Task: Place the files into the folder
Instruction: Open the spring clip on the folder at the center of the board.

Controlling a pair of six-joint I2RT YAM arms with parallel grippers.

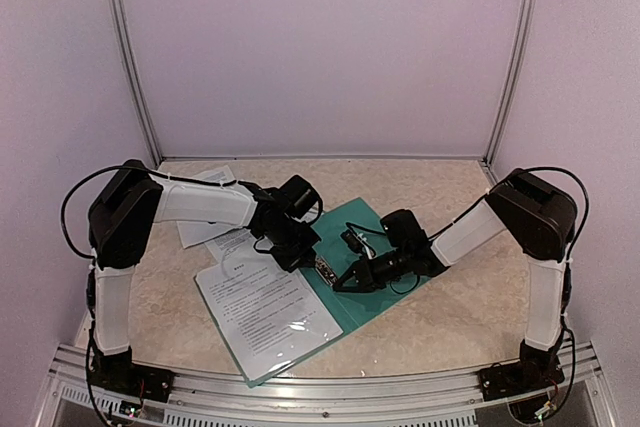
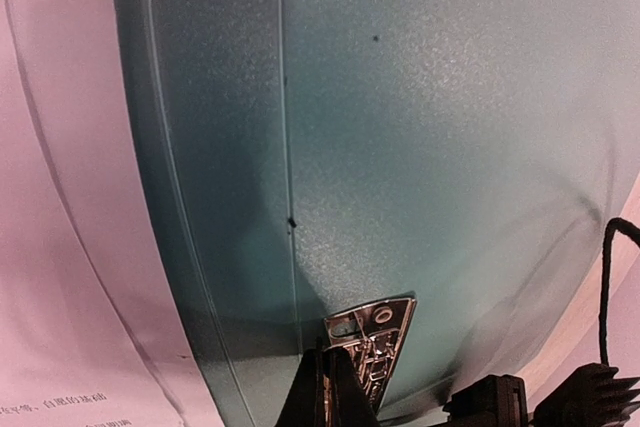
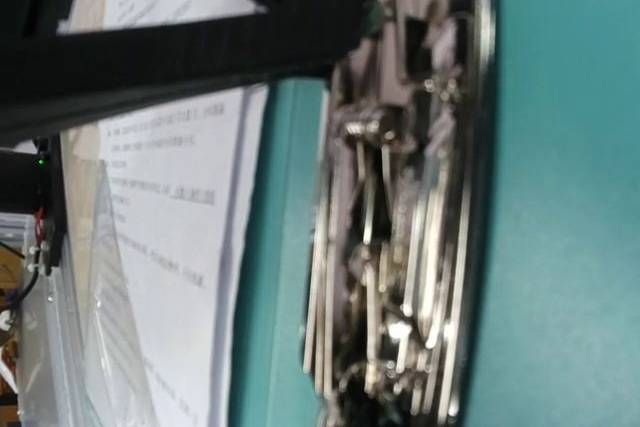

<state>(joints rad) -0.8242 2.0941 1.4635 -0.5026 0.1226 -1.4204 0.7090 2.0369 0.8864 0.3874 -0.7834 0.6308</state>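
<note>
The left hand (image 1: pixel 306 258) and right hand (image 1: pixel 349 280) are each pressed together beside the clip (image 1: pixel 327 269). The folder (image 1: pixel 378 309) (open) is partly covered by files (image 1: pixel 265 312).

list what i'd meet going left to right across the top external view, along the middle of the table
left arm's elbow → loose files → left gripper → metal clip → right gripper → right arm's elbow. The folder and the sheet lying on it span too much to place.
</note>
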